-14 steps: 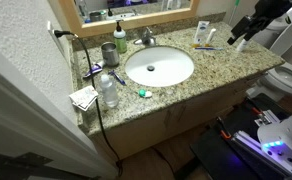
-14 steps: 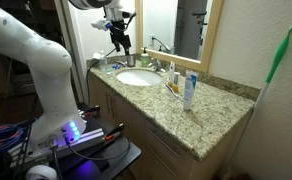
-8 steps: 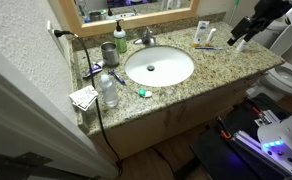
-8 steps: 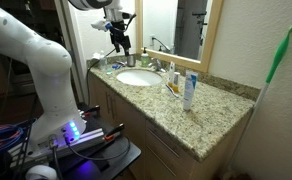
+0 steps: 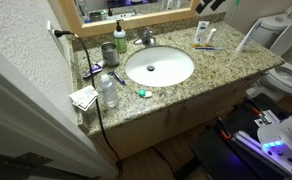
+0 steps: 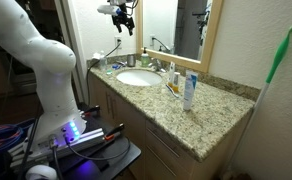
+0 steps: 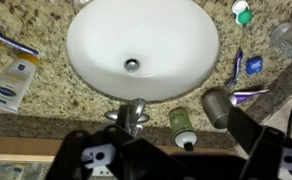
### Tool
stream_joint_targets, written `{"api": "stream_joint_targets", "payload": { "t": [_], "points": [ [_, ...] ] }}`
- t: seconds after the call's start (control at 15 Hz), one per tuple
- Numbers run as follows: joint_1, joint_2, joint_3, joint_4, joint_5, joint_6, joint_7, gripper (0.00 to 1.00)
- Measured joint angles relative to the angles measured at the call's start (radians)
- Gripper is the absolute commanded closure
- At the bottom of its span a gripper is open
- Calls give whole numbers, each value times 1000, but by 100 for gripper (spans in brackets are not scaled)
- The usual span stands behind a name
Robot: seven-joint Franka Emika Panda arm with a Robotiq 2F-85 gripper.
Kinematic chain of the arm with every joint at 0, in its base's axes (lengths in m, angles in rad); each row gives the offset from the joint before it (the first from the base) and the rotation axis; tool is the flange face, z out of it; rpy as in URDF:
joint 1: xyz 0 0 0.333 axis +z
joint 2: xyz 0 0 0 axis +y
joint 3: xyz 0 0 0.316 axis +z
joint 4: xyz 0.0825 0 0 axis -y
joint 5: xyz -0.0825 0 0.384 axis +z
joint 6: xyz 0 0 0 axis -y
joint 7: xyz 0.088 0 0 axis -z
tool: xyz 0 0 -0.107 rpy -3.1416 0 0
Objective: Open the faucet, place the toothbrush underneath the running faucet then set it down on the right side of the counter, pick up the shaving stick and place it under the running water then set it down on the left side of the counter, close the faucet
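With the fingers (image 7: 251, 140) apart and empty high above the faucet (image 7: 134, 113), a skewed descent could knock the soap bottle (image 7: 179, 122) just beside it or miss the faucet.

Exterior views oblique over counter (image 5: 222, 60); wrist straight down (basin (image 7: 96, 40) shared).

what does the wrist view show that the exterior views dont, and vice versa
Only the wrist view: a straight-down look at the faucet, framed by the open hand. Only the exterior views: the toilet, the wooden cabinets and the robot's arm. Both: the faucet, the white basin and the granite counter.
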Motion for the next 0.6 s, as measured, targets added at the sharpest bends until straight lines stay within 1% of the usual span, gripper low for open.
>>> {"api": "stream_joint_targets", "payload": {
  "t": [0.13, 0.4, 0.47, 0.6],
  "points": [
    [3, 55, -2, 55, 5, 0, -3, 0],
    [3, 90, -3, 74, 17, -9, -2, 0],
    [3, 122, -1, 92, 25, -9, 1, 0],
    [2, 224, 6, 160, 26, -6, 39, 0]
  ]
}}
